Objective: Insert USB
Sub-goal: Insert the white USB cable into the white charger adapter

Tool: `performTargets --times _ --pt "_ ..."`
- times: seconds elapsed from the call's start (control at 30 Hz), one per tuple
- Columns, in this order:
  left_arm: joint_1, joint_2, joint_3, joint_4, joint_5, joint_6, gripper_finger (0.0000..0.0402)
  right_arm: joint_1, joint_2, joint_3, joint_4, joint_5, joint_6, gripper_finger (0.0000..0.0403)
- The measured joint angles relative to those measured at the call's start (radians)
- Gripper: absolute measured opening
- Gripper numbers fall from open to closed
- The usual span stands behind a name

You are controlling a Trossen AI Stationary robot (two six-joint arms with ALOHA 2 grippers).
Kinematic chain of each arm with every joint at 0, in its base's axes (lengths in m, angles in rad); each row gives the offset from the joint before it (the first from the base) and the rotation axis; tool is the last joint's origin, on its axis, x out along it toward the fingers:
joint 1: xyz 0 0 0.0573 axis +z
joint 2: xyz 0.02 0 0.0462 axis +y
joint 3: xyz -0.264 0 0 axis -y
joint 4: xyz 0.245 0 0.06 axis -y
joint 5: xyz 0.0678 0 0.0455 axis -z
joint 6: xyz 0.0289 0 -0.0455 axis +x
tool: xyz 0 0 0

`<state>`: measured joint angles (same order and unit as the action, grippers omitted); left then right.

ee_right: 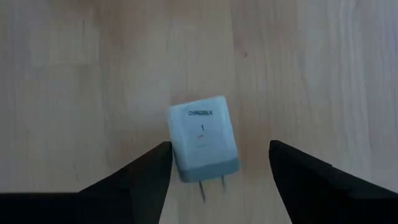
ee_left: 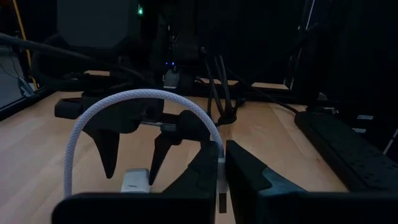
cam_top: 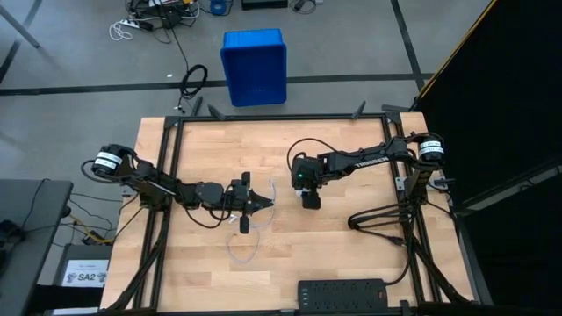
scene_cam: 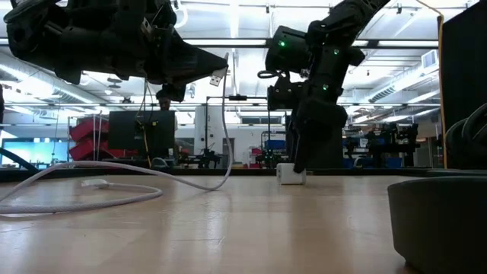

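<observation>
The USB cable (cam_top: pixel 242 250) is thin and whitish, and its loose loop lies on the table (scene_cam: pixel 84 190). My left gripper (cam_top: pixel 260 204) is shut on the cable's plug end and held above the table. A small white cube adapter (ee_right: pixel 202 138) lies on its side on the wood with its prongs (ee_right: pixel 212 188) showing. My right gripper (ee_right: pixel 219 168) points down over the adapter. It is open, with one finger on either side of the cube and a clear gap to only one. In the low view the adapter (scene_cam: pixel 290 173) sits below that gripper (scene_cam: pixel 303 156). My left gripper pinches the USB cable's plug end (ee_left: pixel 221 177) between its two fingers, coming in level from the table's left. The plug tip (scene_cam: pixel 218 77) sticks out past the fingertips, lifted clear. From there the cable (ee_left: pixel 140 94) arches up, then hangs slack down to the table (scene_cam: pixel 225 164).
A black power strip (cam_top: pixel 342 292) lies at the table's near edge, and its thick black cord (cam_top: pixel 379 219) loops by the right arm's base. A blue bin (cam_top: pixel 255 66) stands on the floor beyond the far edge. The cable's loop and the power strip lie between the two grippers and the near edge.
</observation>
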<state>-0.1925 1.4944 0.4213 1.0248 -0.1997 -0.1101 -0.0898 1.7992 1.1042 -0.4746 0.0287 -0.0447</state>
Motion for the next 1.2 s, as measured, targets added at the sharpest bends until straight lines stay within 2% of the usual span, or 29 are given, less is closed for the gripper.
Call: performTargets --times 0.4,0.6,1.2 --pt "0.0 0.0 0.0 -0.003 0.002 -0.004 0.0 0.025 -0.013 0.066 -0.017 0.003 -0.02 0.0238" --pt "0.0 0.0 0.0 -0.007 0.008 -0.006 0.0 0.001 -0.013 0.066 -0.068 0.051 -0.028 0.0233" --pt "0.0 0.0 0.0 -0.009 0.01 -0.007 0.0 0.036 0.016 0.015 -0.034 0.048 -0.011 0.0236"
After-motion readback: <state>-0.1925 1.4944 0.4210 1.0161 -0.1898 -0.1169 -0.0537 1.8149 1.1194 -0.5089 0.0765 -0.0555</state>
